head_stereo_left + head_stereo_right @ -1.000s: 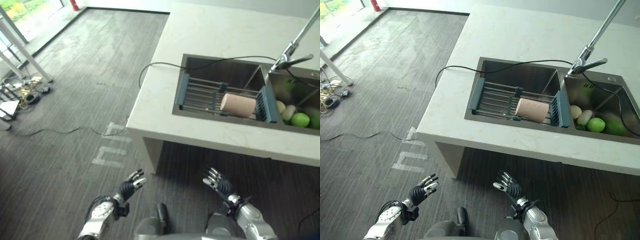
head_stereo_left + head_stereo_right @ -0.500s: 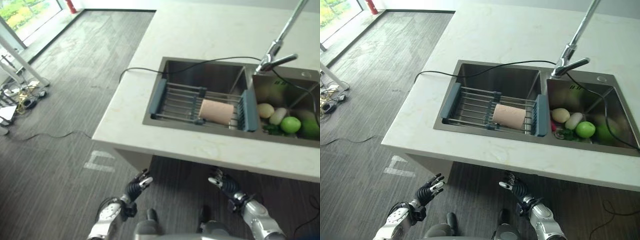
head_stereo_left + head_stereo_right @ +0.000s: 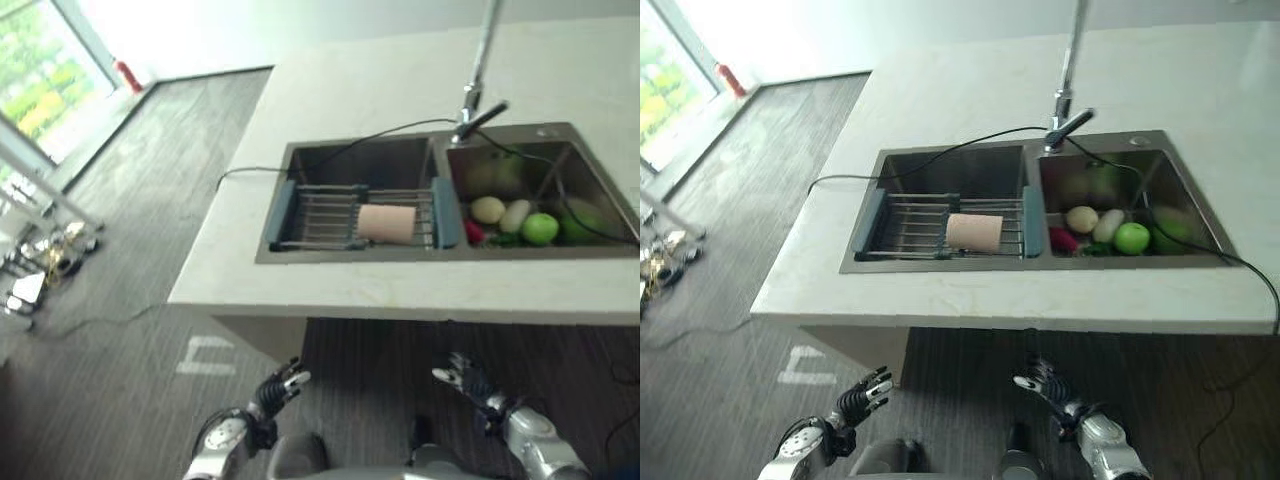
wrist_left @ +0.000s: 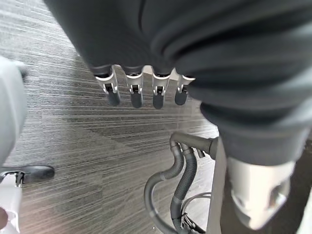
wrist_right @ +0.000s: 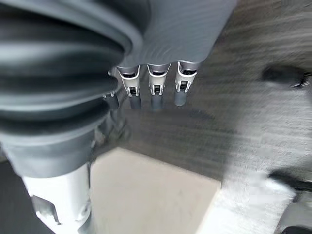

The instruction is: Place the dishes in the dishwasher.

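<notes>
Cup (image 3: 386, 223), pinkish and on its side, lies on the drying rack (image 3: 330, 215) across the sink's (image 3: 300, 160) left basin, presumably to drain. Produce (image 3: 515, 220) fills the right basin. Left hand (image 3: 278, 385) and right hand (image 3: 465, 378) hang low before the counter (image 3: 400, 290), fingers relaxed and empty, well apart from it.

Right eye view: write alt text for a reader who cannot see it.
Both robot hands, left hand and right hand, hang open and empty below a pale counter with a double sink. A pink cup lies on a drying rack; produce fills the right basin.
</notes>
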You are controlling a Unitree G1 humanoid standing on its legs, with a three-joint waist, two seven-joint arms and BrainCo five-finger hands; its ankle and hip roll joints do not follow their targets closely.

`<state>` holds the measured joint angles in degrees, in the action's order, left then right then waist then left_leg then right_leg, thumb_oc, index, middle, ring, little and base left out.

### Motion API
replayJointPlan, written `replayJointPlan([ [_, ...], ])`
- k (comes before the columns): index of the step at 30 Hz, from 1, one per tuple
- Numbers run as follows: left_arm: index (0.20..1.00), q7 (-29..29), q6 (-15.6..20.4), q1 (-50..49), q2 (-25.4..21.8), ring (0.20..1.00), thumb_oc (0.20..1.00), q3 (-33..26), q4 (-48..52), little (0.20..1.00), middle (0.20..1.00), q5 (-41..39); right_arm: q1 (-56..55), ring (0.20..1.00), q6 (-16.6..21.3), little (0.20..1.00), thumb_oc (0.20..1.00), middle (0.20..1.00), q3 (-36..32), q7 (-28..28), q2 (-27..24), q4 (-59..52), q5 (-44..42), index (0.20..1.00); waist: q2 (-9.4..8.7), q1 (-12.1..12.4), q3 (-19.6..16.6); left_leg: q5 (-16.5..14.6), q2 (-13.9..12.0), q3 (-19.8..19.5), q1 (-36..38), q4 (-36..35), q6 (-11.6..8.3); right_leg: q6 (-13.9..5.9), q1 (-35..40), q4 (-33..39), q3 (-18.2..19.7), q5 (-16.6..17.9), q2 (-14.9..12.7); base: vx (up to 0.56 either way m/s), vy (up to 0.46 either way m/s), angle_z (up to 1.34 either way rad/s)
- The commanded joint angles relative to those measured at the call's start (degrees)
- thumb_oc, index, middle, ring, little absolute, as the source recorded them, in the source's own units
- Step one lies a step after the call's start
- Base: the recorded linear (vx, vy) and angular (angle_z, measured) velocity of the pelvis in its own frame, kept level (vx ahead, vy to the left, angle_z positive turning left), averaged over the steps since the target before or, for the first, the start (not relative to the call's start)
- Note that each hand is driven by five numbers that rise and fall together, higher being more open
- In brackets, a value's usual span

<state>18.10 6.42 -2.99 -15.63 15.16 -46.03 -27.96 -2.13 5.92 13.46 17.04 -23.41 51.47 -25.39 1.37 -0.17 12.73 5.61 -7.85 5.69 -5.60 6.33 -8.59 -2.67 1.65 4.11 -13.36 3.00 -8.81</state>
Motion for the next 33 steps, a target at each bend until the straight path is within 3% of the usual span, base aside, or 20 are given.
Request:
replayJointPlan([
  [1,1.000,0.71,1.35,0.96,-0.56,1.000,1.000,-1.25,0.79,1.000,1.000,4.47,1.18,1.000,4.59,1.000,1.000,1.000,-2.63,0.77,0.46,-1.83,-0.93,1.000,0.01,0.47,1.72,-2.30,-2.08,2.47,3.63,-3.80,1.73,-2.91,3.05,-3.94,-1.96,-5.22,1.06,0.05,0.163,-0.19],
  [5,1.000,-1.01,1.78,2.07,0.93,1.000,1.000,-1.48,-6.79,1.000,1.000,4.80,0.73,1.000,9.02,1.000,1.000,1.000,-5.03,0.22,2.09,2.23,-2.34,1.000,0.86,-0.49,0.93,-3.25,-1.55,3.03,7.88,-7.34,2.11,-3.49,2.68,-5.35,-2.65,-5.75,0.05,0.08,0.103,-0.38],
  [8,1.000,-0.99,1.35,1.65,1.11,1.000,1.000,-1.81,-7.83,1.000,1.000,4.15,0.51,1.000,9.21,1.000,1.000,1.000,-5.36,0.68,2.36,2.59,-1.49,1.000,0.99,-0.57,0.92,-3.82,-1.20,3.06,8.48,-7.60,2.47,-3.72,2.53,-5.64,-2.60,-5.70,-0.34,0.03,0.044,-0.07],
  [13,1.000,-0.41,4.38,1.34,1.76,1.000,1.000,-1.34,-12.11,1.000,1.000,4.99,0.99,1.000,11.02,1.000,1.000,1.000,-4.84,0.97,3.76,5.65,-0.79,1.000,1.19,-0.52,0.55,-5.10,-0.53,3.83,9.69,-8.25,3.32,-4.28,2.62,-5.55,-2.77,-5.59,-0.80,0.04,0.000,0.10],
  [18,1.000,-0.60,2.25,1.32,2.59,1.000,1.000,-1.01,-12.97,1.000,1.000,2.03,1.69,1.000,11.00,1.000,1.000,1.000,-4.80,-0.16,4.24,6.97,-0.77,1.000,1.32,-0.28,0.12,-5.68,-0.17,4.07,10.13,-8.33,3.72,-4.20,2.98,-5.15,-2.84,-5.64,-0.74,0.04,-0.024,-0.01],
  [24,1.000,-4.50,-3.76,0.18,3.68,1.000,1.000,-3.51,-17.99,1.000,1.000,-4.94,2.28,1.000,10.44,1.000,1.000,1.000,-6.16,-1.44,4.43,9.50,-3.33,1.000,1.15,0.23,-0.33,-6.21,0.06,3.79,10.67,-8.23,3.92,-4.02,3.78,-4.61,-3.11,-5.78,-0.59,0.04,-0.048,-0.01],
  [25,1.000,-5.98,-5.49,-0.41,3.66,1.000,1.000,-5.84,-20.35,1.000,1.000,-9.67,2.62,1.000,10.52,1.000,1.000,1.000,-7.03,-1.26,4.25,10.55,-4.20,1.000,1.20,0.34,-0.36,-6.21,0.12,3.67,10.87,-8.40,3.84,-3.88,3.92,-4.40,-3.16,-5.80,-0.54,0.08,-0.022,0.03],
  [26,1.000,-7.59,-7.68,-1.47,3.55,1.000,1.000,-11.25,-22.52,1.000,1.000,-20.77,2.67,1.000,11.67,1.000,1.000,1.000,-8.24,-3.59,3.84,10.97,-3.29,1.000,1.42,0.39,-0.27,-6.22,0.14,3.75,11.59,-8.85,3.65,-3.80,4.52,-3.93,-3.25,-5.90,-0.55,0.08,0.006,0.01],
  [29,1.000,-10.36,-3.73,-3.10,0.91,1.000,1.000,-19.02,-21.92,1.000,1.000,-25.90,1.76,1.000,11.83,1.000,1.000,1.000,-9.89,-2.78,2.79,11.01,-3.17,1.000,1.90,0.29,-0.74,-6.17,0.27,4.05,11.44,-9.13,3.59,-3.66,4.19,-3.60,-3.29,-5.93,-0.80,0.04,0.056,-0.02],
  [31,1.000,-12.71,1.02,-4.63,-3.05,1.000,1.000,-26.76,-18.49,1.000,1.000,-29.88,0.11,1.000,11.57,1.000,1.000,1.000,-12.24,-1.79,1.30,11.37,-2.96,1.000,2.75,0.15,-0.69,-6.13,0.64,3.93,11.38,-9.03,3.65,-3.71,4.03,-3.65,-3.01,-6.06,-1.14,0.01,0.088,0.01],
  [33,1.000,-12.64,1.86,-5.04,-5.35,1.000,1.000,-29.83,-16.36,1.000,1.000,-31.20,-0.46,1.000,11.64,1.000,1.000,1.000,-12.79,-1.59,0.72,11.22,-2.90,1.000,3.18,0.16,-0.94,-5.96,0.75,3.84,10.69,-8.81,3.68,-3.70,3.47,-3.73,-2.93,-6.00,-1.24,-0.01,0.053,0.01],
])
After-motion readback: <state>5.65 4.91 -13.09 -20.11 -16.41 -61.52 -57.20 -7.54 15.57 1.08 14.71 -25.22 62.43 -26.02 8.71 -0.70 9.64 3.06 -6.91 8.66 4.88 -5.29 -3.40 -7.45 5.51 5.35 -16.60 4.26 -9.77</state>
